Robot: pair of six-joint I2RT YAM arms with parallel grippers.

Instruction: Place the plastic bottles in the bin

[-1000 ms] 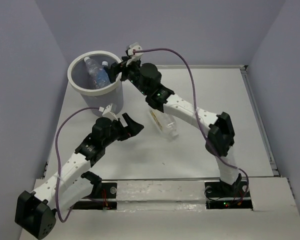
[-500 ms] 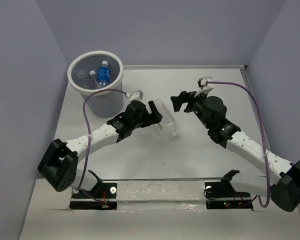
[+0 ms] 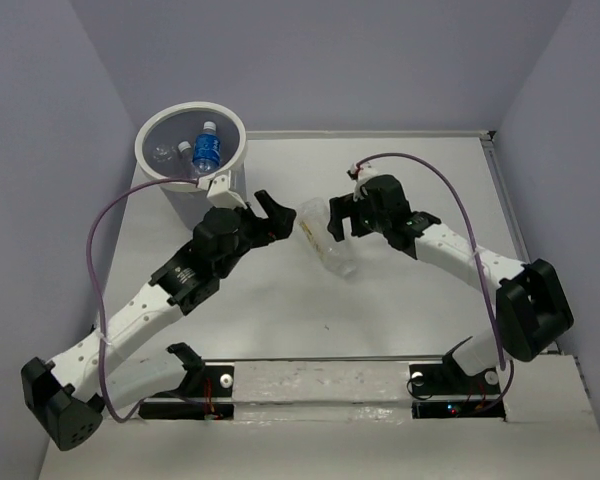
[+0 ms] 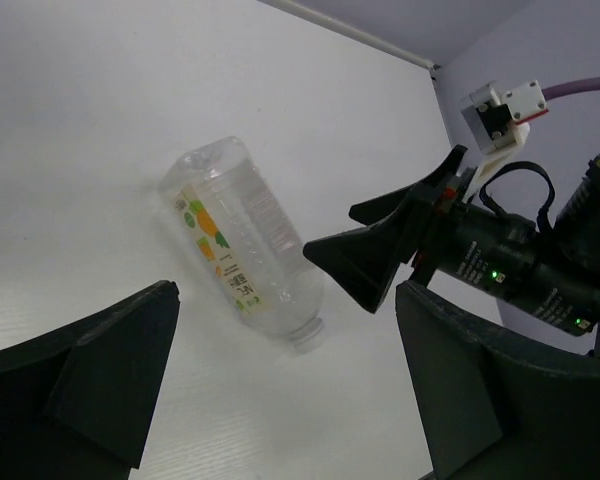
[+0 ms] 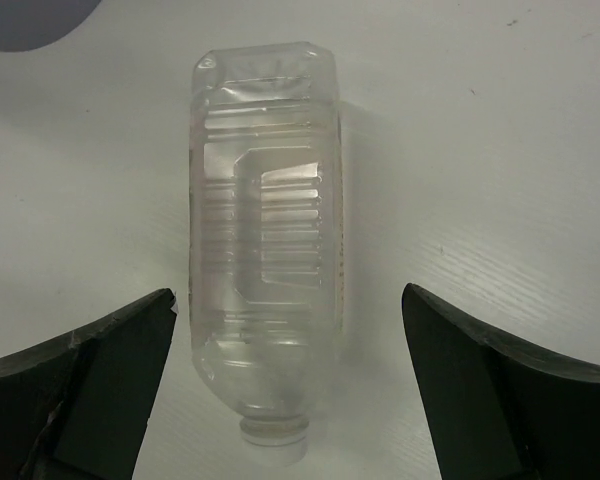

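Observation:
The wider clear bottle with the yellow-orange label point(image 3: 325, 238) lies on its side on the table, cap toward the near edge. It shows in the left wrist view point(image 4: 242, 248) and the right wrist view point(image 5: 265, 230). My left gripper point(image 3: 278, 215) is open and empty just left of it point(image 4: 290, 400). My right gripper point(image 3: 338, 215) is open, its fingers still above the bottle without touching it point(image 5: 290, 400). The white bin point(image 3: 145, 160) stands at the far left and holds a blue-labelled bottle point(image 3: 206, 148) and other clear bottles point(image 3: 163, 153).
Grey walls close in the table on the left, back and right. A raised edge point(image 3: 510, 210) runs along the table's right side. The two grippers face each other closely across the bottle; my right gripper shows in the left wrist view point(image 4: 380, 250).
The right gripper has moved left, from the table's right part to over the lying bottle. The left gripper has drawn back a little to the left. The bottle has not moved.

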